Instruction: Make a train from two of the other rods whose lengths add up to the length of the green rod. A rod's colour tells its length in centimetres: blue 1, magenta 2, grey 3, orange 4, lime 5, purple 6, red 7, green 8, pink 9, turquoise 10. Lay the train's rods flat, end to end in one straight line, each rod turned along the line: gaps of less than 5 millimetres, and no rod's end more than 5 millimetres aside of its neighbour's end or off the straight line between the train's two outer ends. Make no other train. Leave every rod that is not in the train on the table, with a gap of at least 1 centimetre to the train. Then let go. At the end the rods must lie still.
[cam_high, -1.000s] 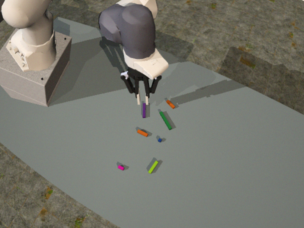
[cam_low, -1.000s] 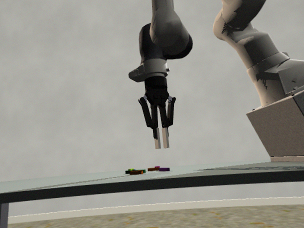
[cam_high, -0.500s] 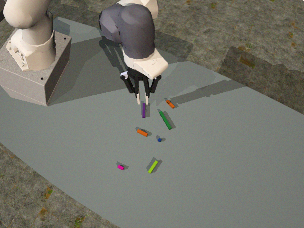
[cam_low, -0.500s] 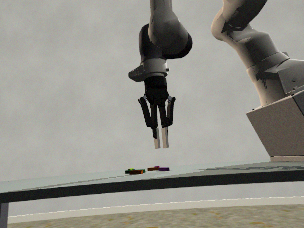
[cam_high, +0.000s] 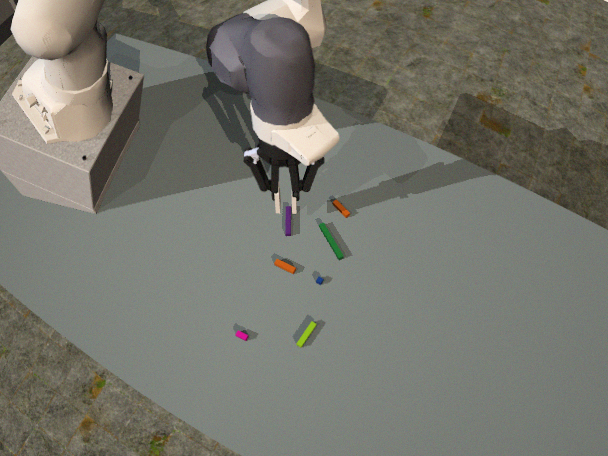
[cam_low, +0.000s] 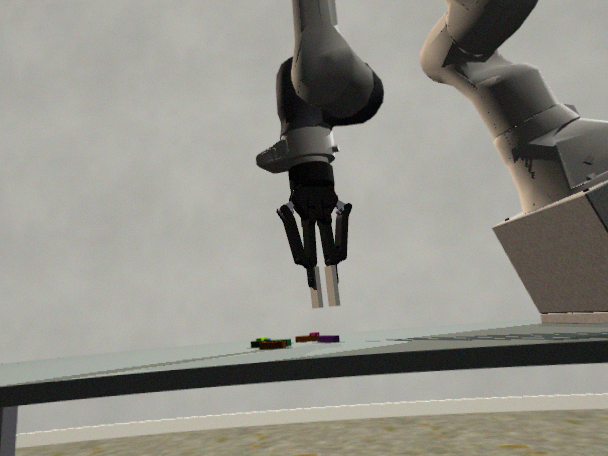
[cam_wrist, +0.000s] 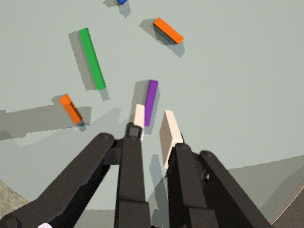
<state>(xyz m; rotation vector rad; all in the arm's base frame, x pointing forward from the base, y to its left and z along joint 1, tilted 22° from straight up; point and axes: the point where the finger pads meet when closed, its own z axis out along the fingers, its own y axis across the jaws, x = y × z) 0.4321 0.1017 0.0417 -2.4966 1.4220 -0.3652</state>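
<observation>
Green rod (cam_high: 331, 241) (cam_low: 288, 342) (cam_wrist: 92, 59), the length standard, lies flat on the tabletop (cam_high: 450, 300) (cam_low: 150, 357) (cam_wrist: 240, 75). Either purple with magenta or the two oranges would match it; no train is formed. The purple rod (cam_high: 288, 221) (cam_low: 328, 339) (cam_wrist: 151, 102) rests to its left in the top view. The nearer orange rod (cam_high: 341, 208) (cam_low: 272, 345) (cam_wrist: 71, 109) sits just beyond its upper end, the farther orange rod (cam_high: 285, 266) (cam_low: 303, 339) (cam_wrist: 168, 31) to its lower left. The blue rod (cam_high: 319, 280) (cam_wrist: 122, 1) is near its lower end; the lime rod (cam_high: 306, 334) (cam_low: 262, 339) and magenta rod (cam_high: 242, 335) (cam_low: 314, 334) lie well below. The tool (cam_high: 286, 212) (cam_low: 326, 306) (cam_wrist: 152, 119), released and with nothing between its narrowly parted fingers, hangs above the tabletop, left of the green rod. Its nearness to the purple rod suggests a coming grasp, the slim gap suiting a narrow rod while sparing neighbours. In the top view the green rod's long axis runs from upper left to lower right; the purple rod's runs nearly up and down, the magenta rod's slants down rightward. Joining these two would probably require a turn.

Pincer height: I have brought my pincer (cam_high: 286, 212) (cam_low: 326, 306) (cam_wrist: 152, 119) down a little from where it hung half a second ago | Clearance: its fingertips now hang nearer the bench (cam_high: 400, 325) (cam_low: 150, 361) (cam_wrist: 240, 75), with less air under them | Arm: my wrist (cam_high: 295, 135) (cam_low: 309, 145) has sunk slightly along with it
</observation>
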